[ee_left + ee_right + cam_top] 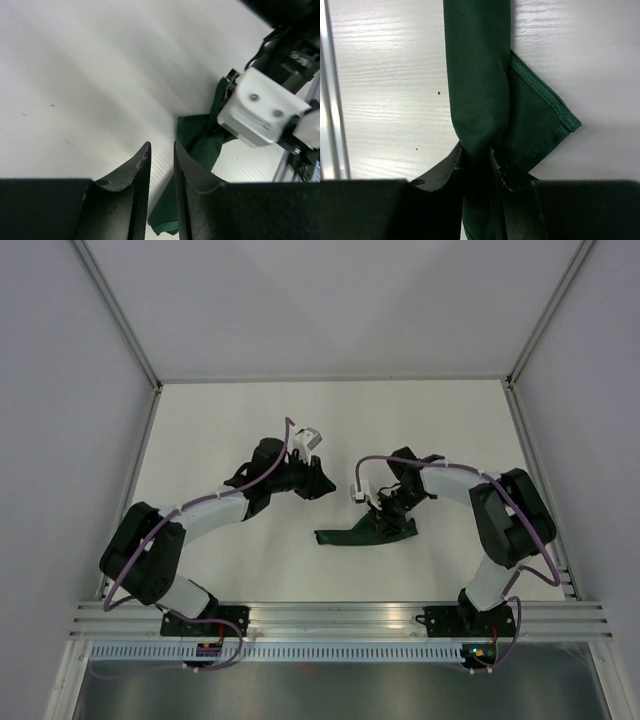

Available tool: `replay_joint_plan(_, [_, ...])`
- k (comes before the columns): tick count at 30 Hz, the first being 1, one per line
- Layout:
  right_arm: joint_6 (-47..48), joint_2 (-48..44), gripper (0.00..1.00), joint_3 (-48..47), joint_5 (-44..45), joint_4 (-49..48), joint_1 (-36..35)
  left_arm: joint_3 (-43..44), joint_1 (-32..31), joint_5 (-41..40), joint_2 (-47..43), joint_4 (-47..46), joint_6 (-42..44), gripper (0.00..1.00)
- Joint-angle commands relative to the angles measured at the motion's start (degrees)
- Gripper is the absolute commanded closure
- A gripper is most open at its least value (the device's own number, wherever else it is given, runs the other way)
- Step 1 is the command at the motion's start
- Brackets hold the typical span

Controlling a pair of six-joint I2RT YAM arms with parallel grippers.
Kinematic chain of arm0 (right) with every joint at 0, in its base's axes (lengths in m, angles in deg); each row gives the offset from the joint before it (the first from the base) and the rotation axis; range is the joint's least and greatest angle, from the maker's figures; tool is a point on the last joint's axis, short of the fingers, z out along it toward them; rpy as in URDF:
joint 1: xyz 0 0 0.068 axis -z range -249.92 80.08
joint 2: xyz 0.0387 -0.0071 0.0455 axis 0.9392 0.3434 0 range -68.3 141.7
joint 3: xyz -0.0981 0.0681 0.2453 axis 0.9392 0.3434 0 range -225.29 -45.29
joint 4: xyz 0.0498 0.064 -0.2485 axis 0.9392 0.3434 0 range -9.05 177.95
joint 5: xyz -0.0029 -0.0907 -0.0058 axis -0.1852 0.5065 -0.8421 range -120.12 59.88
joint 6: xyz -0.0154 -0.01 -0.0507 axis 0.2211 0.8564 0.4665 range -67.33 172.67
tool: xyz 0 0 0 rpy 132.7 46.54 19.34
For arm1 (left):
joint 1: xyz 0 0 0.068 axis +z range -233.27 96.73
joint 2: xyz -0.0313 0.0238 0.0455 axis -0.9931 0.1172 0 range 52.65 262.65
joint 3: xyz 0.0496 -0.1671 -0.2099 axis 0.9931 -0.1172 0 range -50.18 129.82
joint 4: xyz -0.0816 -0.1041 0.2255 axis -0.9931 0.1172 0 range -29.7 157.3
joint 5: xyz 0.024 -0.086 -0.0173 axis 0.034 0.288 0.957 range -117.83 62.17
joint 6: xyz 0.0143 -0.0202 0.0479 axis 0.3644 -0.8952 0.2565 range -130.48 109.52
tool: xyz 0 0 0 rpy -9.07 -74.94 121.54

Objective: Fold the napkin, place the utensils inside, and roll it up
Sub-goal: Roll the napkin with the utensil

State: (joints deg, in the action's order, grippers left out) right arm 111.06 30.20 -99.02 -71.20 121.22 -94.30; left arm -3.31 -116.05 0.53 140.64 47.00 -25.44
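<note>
Napkin (362, 532) rolled into a narrow dark green bundle on the table (250, 420), slightly right of centre and nearer the near edge than the far one. One hemmed corner flap lying flat beside the roll. Bare white surface along the far edge and toward the left edge; metal rail (340, 612) along the near edge.

Right gripper (476, 149) clamped partway along the roll, cloth pinched from both sides. Right arm (505, 515) bent, elbow close to the right edge, wrist reaching inward.

Left gripper (161, 145) parted by a narrow slit, nothing between, near the napkin but apart from it. Left arm (200, 515) folded by the left edge, forearm angled toward centre.
</note>
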Motion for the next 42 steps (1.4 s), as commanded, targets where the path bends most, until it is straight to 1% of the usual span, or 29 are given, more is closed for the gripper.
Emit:
replay_joint_plan(1, [6.5, 8.4, 0.97, -5.0, 0.2, 10.3, 1.5, -5.2, -1.0, -10.7, -7.0, -9.8, -0.6, 0.71])
replay_joint_plan(4, [7.2, 13.4, 0.97, -8.1, -0.4, 13.1, 2.6, -8.3, -3.8, -13.9, -9.8, -10.2, 2.6, 0.70])
replay_joint_plan(5, [7.3, 14.3, 0.97, -9.8, -0.5, 13.7, 2.7, -8.6, -5.0, -16.4, -10.8, -9.1, 5.5, 0.69])
replay_joint_plan(6, [7.4, 16.0, 0.97, -10.6, -0.7, 14.5, 3.1, -8.6, -7.9, -17.8, -11.1, -8.2, 7.2, 0.69])
replay_joint_plan(8, [7.2, 17.4, 0.97, -12.5, -0.7, 15.1, 3.5, -8.2, -10.9, -21.6, -11.1, -5.5, 12.0, 0.67])
replay_joint_plan(9, [6.9, 18.6, 0.97, -13.1, -0.8, 15.6, 3.5, -7.5, -14.5, -23.0, -10.4, -4.3, 13.5, 0.67])
replay_joint_plan(10, [6.9, 19.0, 0.96, -13.7, -0.7, 15.8, 3.6, -7.0, -16.3, -24.4, -9.9, -3.4, 14.8, 0.65])
replay_joint_plan(11, [6.7, 19.4, 0.96, -14.6, -0.8, 16.0, 3.6, -6.4, -17.9, -27.0, -9.1, -2.6, 18.4, 0.64])
replay_joint_plan(12, [6.3, 20.1, 0.96, -15.0, -0.8, 16.2, 3.7, -5.0, -21.1, -28.1, -7.4, -1.1, 19.6, 0.64])
replay_joint_plan(14, [5.9, 20.7, 0.96, -16.0, -0.9, 16.4, 3.8, -3.6, -23.8, -30.8, -5.1, 0.0, 23.0, 0.61])
replay_joint_plan(15, [5.8, 21.0, 0.96, -16.3, -0.9, 16.5, 3.7, -2.0, -26.2, -31.4, -3.9, 1.5, 24.1, 0.60])
replay_joint_plan(16, [5.4, 21.3, 0.96, -16.7, -0.9, 16.6, 3.8, -1.3, -27.2, -32.4, -1.1, 2.0, 26.6, 0.59])
replay_joint_plan(18, [5.4, 21.9, 0.96, -17.5, -0.8, 17.0, 3.9, 0.5, -30.5, -34.3, 1.6, 2.7, 29.4, 0.58])
replay_joint_plan(21, [5.2, 22.6, 0.96, -17.8, -0.6, 16.9, 4.0, 1.6, -33.3, -36.4, 6.3, 1.2, 34.0, 0.57])
replay_joint_plan(22, [5.2, 22.9, 0.96, -17.9, -0.5, 16.9, 4.1, 1.7, -33.7, -37.3, 8.1, 0.5, 35.9, 0.57])
replay_joint_plan(27, [4.6, 23.8, 0.96, -17.9, -0.1, 16.8, 4.3, 0.2, -34.5, -38.5, 11.9, -4.8, 39.4, 0.55])
replay_joint_plan(29, [4.6, 23.9, 0.96, -18.0, -0.1, 16.8, 4.3, -0.6, -34.8, -41.1, 13.3, -8.3, 41.4, 0.54])
replay_joint_plan(30, [4.6, 24.0, 0.96, -17.9, -0.1, 16.9, 4.4, -1.1, -34.9, -42.1, 13.7, -9.6, 42.0, 0.52])
replay_joint_plan(33, [4.7, 24.2, 0.96, -18.1, 0.0, 17.0, 4.5, -1.1, -34.9, -43.4, 15.5, -10.7, 43.2, 0.51])
replay_joint_plan(38, [5.1, 24.4, 0.96, -18.3, 0.1, 17.4, 4.9, -1.5, -35.2, -42.2, 17.2, -9.5, 44.5, 0.51])
replay_joint_plan(40, [5.1, 24.7, 0.96, -18.6, 0.1, 17.6, 5.0, -1.5, -35.3, -41.7, 17.8, -8.5, 44.8, 0.55])
replay_joint_plan(42, [5.2, 24.9, 0.96, -18.8, -0.1, 17.8, 5.1, -1.4, -35.3, -41.7, 18.4, -7.5, 44.9, 0.65])
